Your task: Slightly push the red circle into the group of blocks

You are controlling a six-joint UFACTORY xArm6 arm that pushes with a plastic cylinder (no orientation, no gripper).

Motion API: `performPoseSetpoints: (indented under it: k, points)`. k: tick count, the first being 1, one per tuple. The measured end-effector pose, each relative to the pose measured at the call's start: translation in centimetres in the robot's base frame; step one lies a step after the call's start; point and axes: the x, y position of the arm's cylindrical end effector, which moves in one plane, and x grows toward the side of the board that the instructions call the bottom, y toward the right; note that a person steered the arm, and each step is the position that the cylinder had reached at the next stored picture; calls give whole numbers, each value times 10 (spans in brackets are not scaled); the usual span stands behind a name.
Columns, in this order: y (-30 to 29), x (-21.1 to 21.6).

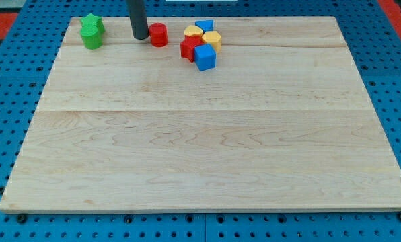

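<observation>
Tip (140, 37) of the dark rod rested on the wooden board (207, 161) near the view's top edge, just to the view's left of the red circle (159, 34), close beside it and perhaps touching; contact could not be told for certain. No jaws on this rod, so nothing to open or close, and nothing gripped. Rod stood upright, its upper part cut off by the view's top.

Red circle sat between the tip and the group of blocks, apart from the group by a small gap of bare wood. Group lay to the view's right of it, near the top edge: a yellow block (192, 31) at the group's left top, a blue block (204, 26) just beside it at the top, a yellow hexagon (212, 39) to the right, a red block (191, 48) of unclear shape below the first yellow one, and a blue cube (205, 57) at the bottom, touching the red block.

Further to the view's left, well apart from the tip, stood a green block (91, 32), shape unclear, seemingly two green pieces pressed together. Board lay on a blue pegboard surface (5, 101).
</observation>
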Motion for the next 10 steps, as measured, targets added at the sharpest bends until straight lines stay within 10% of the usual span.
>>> performPoseSetpoints:
  k: [10]
  points:
    - [155, -54]
